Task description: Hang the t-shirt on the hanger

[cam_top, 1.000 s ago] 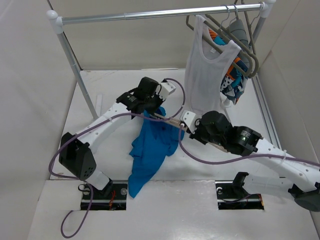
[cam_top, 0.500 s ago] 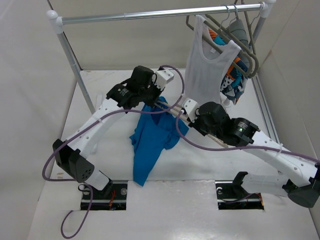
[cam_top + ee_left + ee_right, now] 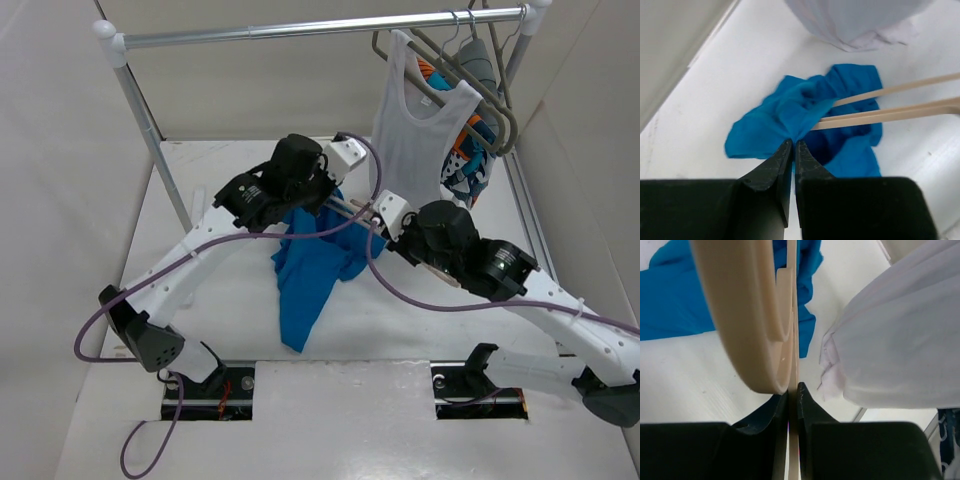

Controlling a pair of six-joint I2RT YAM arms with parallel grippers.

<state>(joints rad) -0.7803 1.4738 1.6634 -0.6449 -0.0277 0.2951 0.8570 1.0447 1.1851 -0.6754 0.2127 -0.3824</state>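
Note:
The blue t-shirt [image 3: 305, 275] hangs bunched above the table, its top pinched in my left gripper [image 3: 324, 207], which is shut on the fabric. In the left wrist view the cloth [image 3: 800, 107] runs straight out of the fingertips [image 3: 792, 143], and two thin bars of the pale wooden hanger [image 3: 890, 114] pass into its folds. My right gripper [image 3: 378, 218] is shut on the hanger [image 3: 356, 211] just right of the shirt. The right wrist view shows the jaws [image 3: 793, 388] clamped on a thin hanger bar, with the broad curved shoulder [image 3: 745, 315] close in front.
A metal clothes rail [image 3: 300, 28] spans the back, with its left post [image 3: 150, 130] slanting down to the table. At its right end grey hangers [image 3: 470, 60] carry a white tank top [image 3: 410, 140] and a patterned garment [image 3: 470, 160], close to both grippers.
Both arms have moved back and to the right, carrying the shirt and the hanger higher and nearer the white tank top. The shirt's lower end has drawn away from the near edge.

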